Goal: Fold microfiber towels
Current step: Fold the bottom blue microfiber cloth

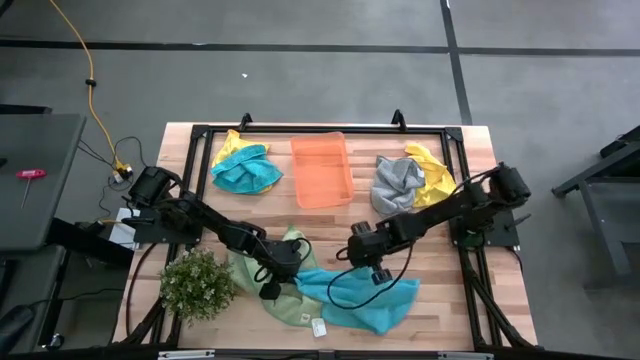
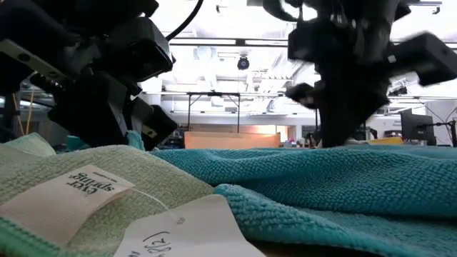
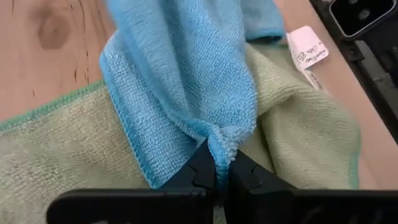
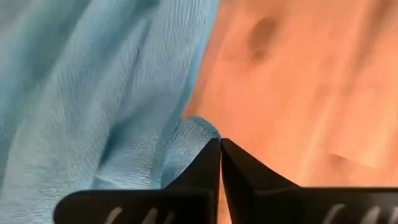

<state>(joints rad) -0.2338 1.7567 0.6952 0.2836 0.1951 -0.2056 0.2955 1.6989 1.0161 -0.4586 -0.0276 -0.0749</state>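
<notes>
A teal-blue microfiber towel point(image 1: 360, 298) lies crumpled at the table's near middle. Its left part rests on a light green towel point(image 1: 275, 300) that has a white tag point(image 1: 320, 327). My left gripper point(image 1: 287, 265) is shut on the blue towel's left end, over the green towel point(image 3: 62, 143). My right gripper point(image 1: 372, 272) is shut on the blue towel's far right edge. In the low view the blue towel point(image 2: 335, 185) and the green towel point(image 2: 78, 178) fill the foreground, with both arms dark above them. My left gripper pinches a bunched-up fold of the blue towel's edge point(image 3: 222, 138) between its two fingers. It comes slanting down from the table's left. The cloth rises in a ridge to the fingers, and the rest lies mostly on the bare wood to the right. My right gripper pinches the blue towel's hemmed edge, at what looks like a corner point(image 4: 200, 129), between its two fingertips. It comes steeply from above. The cloth there is drawn up off the wood, and the rest of the towel lies on the table.
An orange bin point(image 1: 322, 170) stands at the far middle. A teal and a yellow towel point(image 1: 245, 168) lie to its left, and a grey and a yellow towel point(image 1: 408, 180) to its right. A bushy green plant point(image 1: 197, 285) stands near the left front edge.
</notes>
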